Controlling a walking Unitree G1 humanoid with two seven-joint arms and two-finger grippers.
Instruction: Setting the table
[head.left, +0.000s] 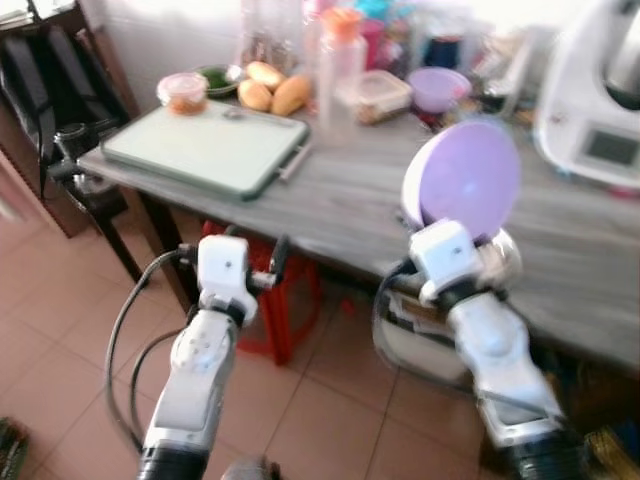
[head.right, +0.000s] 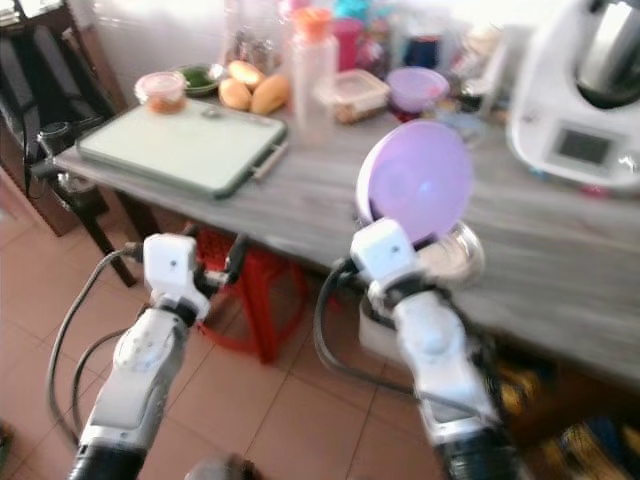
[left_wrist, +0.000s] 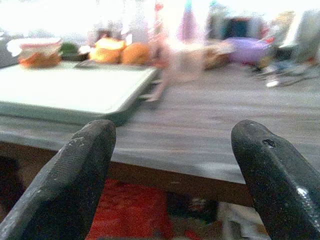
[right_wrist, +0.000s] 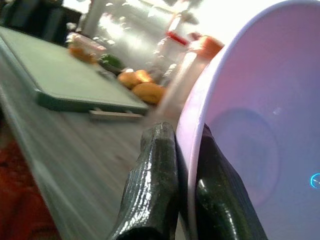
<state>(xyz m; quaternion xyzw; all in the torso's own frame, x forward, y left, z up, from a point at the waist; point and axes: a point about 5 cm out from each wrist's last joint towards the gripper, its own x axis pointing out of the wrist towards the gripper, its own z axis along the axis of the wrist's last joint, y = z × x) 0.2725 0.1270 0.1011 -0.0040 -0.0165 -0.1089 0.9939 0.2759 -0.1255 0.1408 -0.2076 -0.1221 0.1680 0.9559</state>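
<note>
My right gripper (right_wrist: 186, 165) is shut on the rim of a lilac bowl (head.left: 468, 178), holding it tilted on edge above the front of the grey wooden table (head.left: 360, 200). In the right wrist view both black fingers (right_wrist: 155, 185) clamp the bowl's rim (right_wrist: 192, 125). A shiny metal bowl (head.right: 452, 255) sits just behind that wrist on the table. My left gripper (left_wrist: 172, 165) is open with nothing between its fingers. It hovers in front of the table edge, a little above tabletop height, near the red stool (head.left: 285, 300).
A pale green tray (head.left: 205, 148) lies on the table's left part. Behind it are a small tub (head.left: 183, 92), orange fruit (head.left: 270, 90), bottles, a lidded container (head.left: 378, 95) and another purple bowl (head.left: 440, 85). A white kitchen appliance (head.left: 600, 100) stands right. A dark chair (head.left: 70, 150) is left.
</note>
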